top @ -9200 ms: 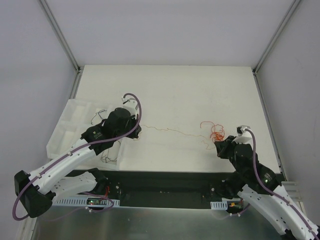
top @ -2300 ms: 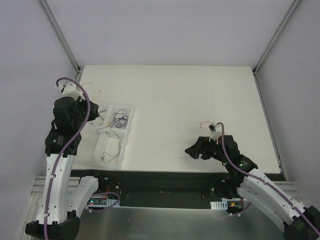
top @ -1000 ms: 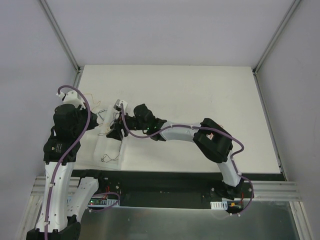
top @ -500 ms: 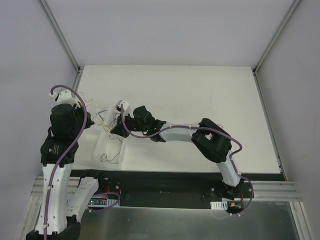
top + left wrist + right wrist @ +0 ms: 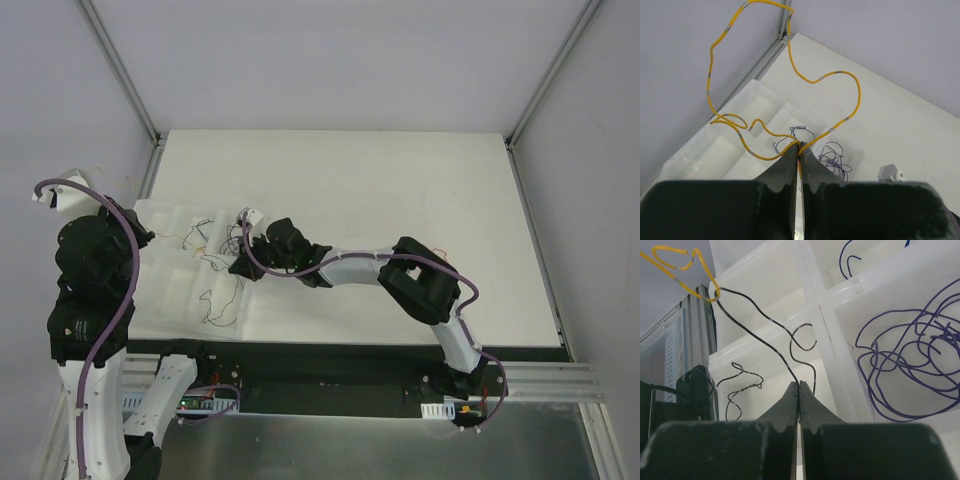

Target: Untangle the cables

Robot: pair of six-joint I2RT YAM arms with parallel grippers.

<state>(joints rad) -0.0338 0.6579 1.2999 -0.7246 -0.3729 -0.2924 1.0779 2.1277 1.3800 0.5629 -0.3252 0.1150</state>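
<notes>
The cables are thin wires over a white compartment tray (image 5: 165,215). My left gripper (image 5: 799,145) is shut on a yellow wire (image 5: 859,95) and holds it above the tray; the wire loops up in front of the fingers. My right gripper (image 5: 798,384) is shut on a black wire (image 5: 775,338) just above the tray. That black wire rises to the left and hooks into the yellow wire (image 5: 690,289). A purple tangle (image 5: 900,365) lies in a tray compartment. In the top view the left gripper (image 5: 138,237) is left of the tray and the right gripper (image 5: 240,268) is over it.
Another black wire (image 5: 740,385) lies in a near tray compartment, also seen in the top view (image 5: 215,300). The right arm (image 5: 420,285) stretches across the table to the tray. A metal frame post (image 5: 782,25) stands at the table's far left corner.
My left arm has pulled back to the left and up with the yellow wire, drawing it away from the tray. My right gripper has moved left across the table to the tray, dropping slightly lower.
</notes>
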